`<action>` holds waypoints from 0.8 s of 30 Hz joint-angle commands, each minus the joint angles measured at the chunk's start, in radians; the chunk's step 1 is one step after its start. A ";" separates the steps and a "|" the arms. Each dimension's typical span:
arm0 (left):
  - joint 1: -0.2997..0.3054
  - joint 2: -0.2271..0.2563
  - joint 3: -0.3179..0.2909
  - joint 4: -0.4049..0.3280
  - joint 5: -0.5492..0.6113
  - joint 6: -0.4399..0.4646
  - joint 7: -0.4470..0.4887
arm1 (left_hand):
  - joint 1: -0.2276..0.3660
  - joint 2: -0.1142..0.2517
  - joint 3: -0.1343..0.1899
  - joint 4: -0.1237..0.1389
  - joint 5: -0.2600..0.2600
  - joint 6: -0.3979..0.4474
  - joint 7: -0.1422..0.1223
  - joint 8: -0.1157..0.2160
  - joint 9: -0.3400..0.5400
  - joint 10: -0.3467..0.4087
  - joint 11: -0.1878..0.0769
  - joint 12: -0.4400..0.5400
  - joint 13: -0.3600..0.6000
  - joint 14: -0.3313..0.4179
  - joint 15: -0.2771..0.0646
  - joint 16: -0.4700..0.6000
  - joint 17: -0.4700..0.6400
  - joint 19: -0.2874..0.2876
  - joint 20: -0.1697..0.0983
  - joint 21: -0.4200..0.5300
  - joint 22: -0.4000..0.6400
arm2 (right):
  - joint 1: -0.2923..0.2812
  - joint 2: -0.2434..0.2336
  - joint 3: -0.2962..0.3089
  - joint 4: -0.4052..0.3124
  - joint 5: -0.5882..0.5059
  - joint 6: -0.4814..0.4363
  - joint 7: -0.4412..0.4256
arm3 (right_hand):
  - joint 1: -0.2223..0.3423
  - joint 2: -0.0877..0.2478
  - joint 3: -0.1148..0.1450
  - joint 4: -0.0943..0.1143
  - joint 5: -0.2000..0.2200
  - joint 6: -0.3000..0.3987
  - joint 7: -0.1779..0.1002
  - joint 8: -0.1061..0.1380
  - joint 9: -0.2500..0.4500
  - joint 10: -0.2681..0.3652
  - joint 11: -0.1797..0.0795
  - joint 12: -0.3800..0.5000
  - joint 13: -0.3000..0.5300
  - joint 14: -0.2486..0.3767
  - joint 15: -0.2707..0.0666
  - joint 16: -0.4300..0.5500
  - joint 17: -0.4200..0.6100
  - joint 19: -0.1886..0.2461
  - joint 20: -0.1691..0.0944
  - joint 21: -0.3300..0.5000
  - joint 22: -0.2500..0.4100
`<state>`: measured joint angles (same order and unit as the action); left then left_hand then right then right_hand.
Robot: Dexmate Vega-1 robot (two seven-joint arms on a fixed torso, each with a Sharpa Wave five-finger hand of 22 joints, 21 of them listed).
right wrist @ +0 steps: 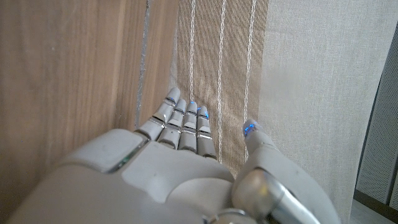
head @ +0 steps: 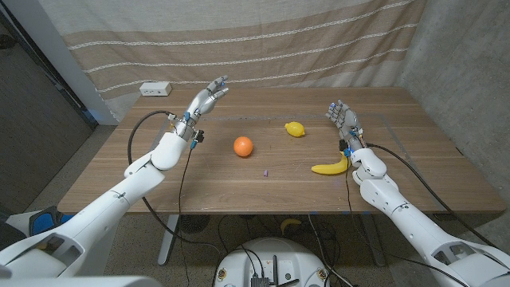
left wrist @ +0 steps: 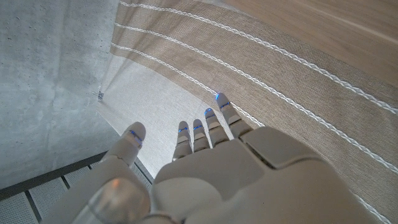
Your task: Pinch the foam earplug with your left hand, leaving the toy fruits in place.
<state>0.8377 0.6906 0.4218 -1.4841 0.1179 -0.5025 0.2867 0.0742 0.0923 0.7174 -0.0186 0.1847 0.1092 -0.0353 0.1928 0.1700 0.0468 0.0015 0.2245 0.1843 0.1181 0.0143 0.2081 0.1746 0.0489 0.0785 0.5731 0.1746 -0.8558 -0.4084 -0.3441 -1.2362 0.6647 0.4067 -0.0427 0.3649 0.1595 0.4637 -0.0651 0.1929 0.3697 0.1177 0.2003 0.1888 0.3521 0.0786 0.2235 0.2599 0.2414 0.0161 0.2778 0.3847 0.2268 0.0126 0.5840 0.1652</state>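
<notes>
Reaching has not begun: your empty, spread left hand hovers upper left; lower it between orange and banana onto the earplug.

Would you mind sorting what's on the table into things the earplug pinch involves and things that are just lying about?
Part of the job:
- foam earplug, small and purplish, mid-table
- left hand, raised, holding nothing
- orange, lemon, banana: toy fruits to leave in place

Just lying about:
- white box at the far left edge
- right hand, idle beside the banana
</notes>
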 commanded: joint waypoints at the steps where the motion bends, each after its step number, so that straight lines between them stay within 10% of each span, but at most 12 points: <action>1: -0.005 0.026 0.017 -0.030 0.108 -0.013 0.010 | 0.006 -0.003 0.004 -0.007 -0.001 0.012 -0.004 0.008 0.006 0.013 -0.004 0.009 0.002 0.011 -0.006 -0.003 0.003 0.006 0.004 -0.003 0.005 | -0.008 0.004 0.001 -0.003 -0.005 0.012 -0.010 | 0.007 -0.004 0.002 -0.011 0.008 0.014 0.001 0.009 0.001 0.013 0.001 0.002 0.000 0.008 -0.001 0.007 0.000 0.007 -0.003 -0.002 0.004; 24: 0.007 0.070 0.036 -0.113 0.161 -0.021 -0.075 | 0.003 -0.008 0.003 -0.028 -0.004 0.056 -0.004 0.013 0.007 0.038 -0.013 0.009 0.002 0.020 -0.012 -0.007 0.003 0.004 -0.001 -0.015 0.005 | -0.057 0.001 0.015 -0.044 -0.004 0.045 -0.029 | 0.005 -0.001 0.001 -0.024 0.010 0.023 0.002 0.008 0.002 0.020 0.002 0.002 -0.002 0.011 0.000 0.009 -0.002 0.015 -0.003 -0.014 0.004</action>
<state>0.8310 0.7366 0.4545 -1.5481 0.2451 -0.5317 0.2428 0.0742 0.0923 0.7187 -0.0362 0.1813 0.1540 -0.0357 0.2004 0.1749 0.0731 -0.0106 0.2294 0.1841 0.1288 0.0035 0.2013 0.1745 0.0488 0.0785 0.5617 0.1745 -0.8866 -0.4028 -0.3372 -1.2587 0.6585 0.4362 -0.0637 0.3648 0.1595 0.4652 -0.0828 0.1929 0.3858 0.1229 0.2003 0.1886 0.3646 0.0767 0.2235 0.2554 0.2413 0.0161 0.2816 0.3801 0.2339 0.0127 0.5729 0.1651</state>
